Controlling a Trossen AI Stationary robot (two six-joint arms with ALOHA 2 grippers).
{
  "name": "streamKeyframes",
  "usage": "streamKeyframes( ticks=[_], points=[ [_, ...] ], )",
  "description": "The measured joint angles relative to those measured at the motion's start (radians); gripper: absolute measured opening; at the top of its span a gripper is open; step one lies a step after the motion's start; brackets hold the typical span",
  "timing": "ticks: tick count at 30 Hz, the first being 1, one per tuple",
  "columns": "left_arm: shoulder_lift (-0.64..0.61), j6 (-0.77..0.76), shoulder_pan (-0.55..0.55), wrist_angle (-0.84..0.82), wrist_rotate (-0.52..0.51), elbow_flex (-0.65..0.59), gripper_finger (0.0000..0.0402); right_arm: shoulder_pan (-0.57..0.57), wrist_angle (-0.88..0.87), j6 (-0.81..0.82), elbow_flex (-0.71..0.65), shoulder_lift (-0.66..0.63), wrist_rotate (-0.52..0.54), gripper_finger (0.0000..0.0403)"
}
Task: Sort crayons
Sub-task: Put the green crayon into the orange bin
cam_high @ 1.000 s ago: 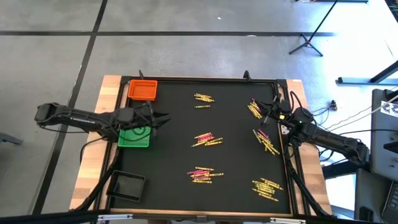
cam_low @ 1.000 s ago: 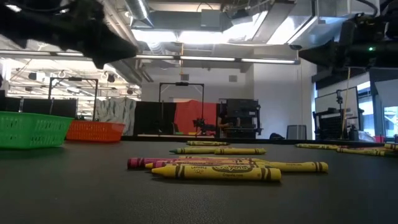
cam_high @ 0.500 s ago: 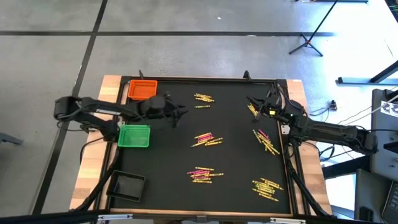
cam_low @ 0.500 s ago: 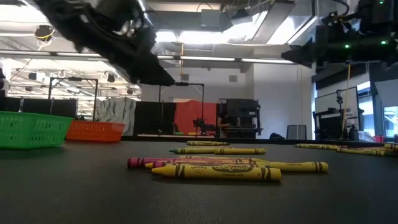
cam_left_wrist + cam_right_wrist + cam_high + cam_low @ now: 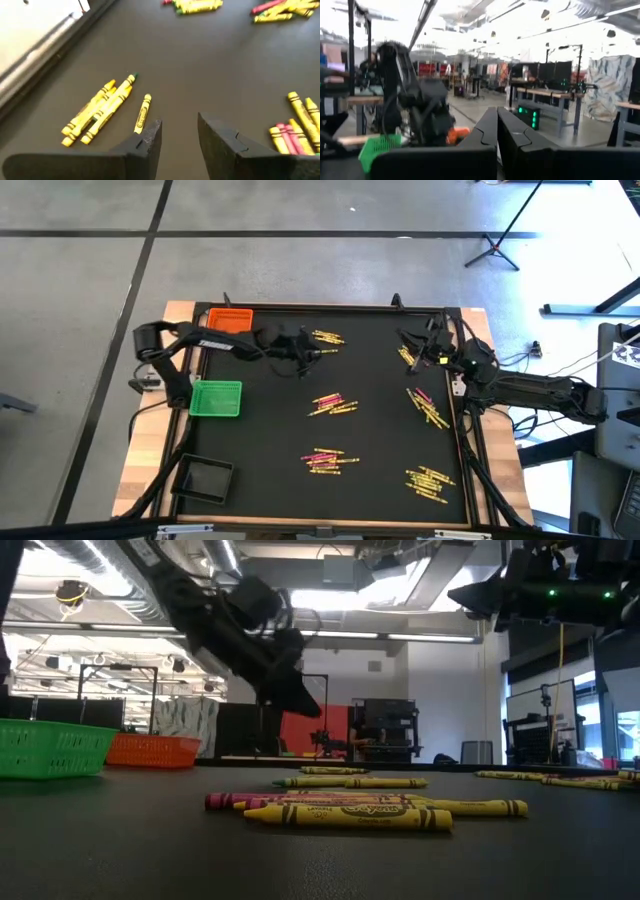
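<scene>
Crayons (image 5: 327, 338) lie scattered in clusters across the surface; left tool (image 5: 179, 131), tips apart and empty, hovers over the far cluster. Light, stiff, brittle sticks: pinch mid-length. Right tool (image 5: 497, 120) together, raised at far right

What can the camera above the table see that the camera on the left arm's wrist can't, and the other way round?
Only the high view shows the orange tray, green tray, black tray and the right pincer, shut. Only the left wrist view shows the left pincer with its fingers apart and empty. Both show the yellow crayons just ahead of it.
</scene>
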Motion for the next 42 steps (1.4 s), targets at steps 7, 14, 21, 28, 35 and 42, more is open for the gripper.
streamKeyframes(
  ticks=[7, 14, 21, 28, 35, 42],
  points=[
    [0.092, 0.029, 0.05, -0.162, 0.014, 0.098, 0.0117, 0.0, 0.001, 0.013, 0.0, 0.011, 0.007, 0.0001],
    [0.158, 0.055, 0.119, -0.224, 0.092, 0.178, 0.0146, 0.0, 0.005, 0.01, 0.0, 0.07, 0.009, 0.0001],
    [0.203, 0.107, 0.15, -0.24, 0.12, 0.181, 0.0148, 0.0, 0.039, 0.01, 0.0, 0.122, 0.007, 0.0001],
    [0.261, 0.133, 0.154, -0.221, 0.141, 0.181, 0.0148, 0.0, 0.043, 0.01, 0.0, 0.131, 0.006, 0.0001],
    [0.272, 0.143, 0.134, -0.156, 0.144, 0.181, 0.0135, 0.0, 0.043, 0.012, 0.0, 0.131, 0.006, 0.0001],
    [0.274, 0.139, 0.135, -0.225, 0.102, 0.183, 0.01, 0.0, 0.043, 0.013, 0.0, 0.131, 0.005, 0.0001]
  ],
)
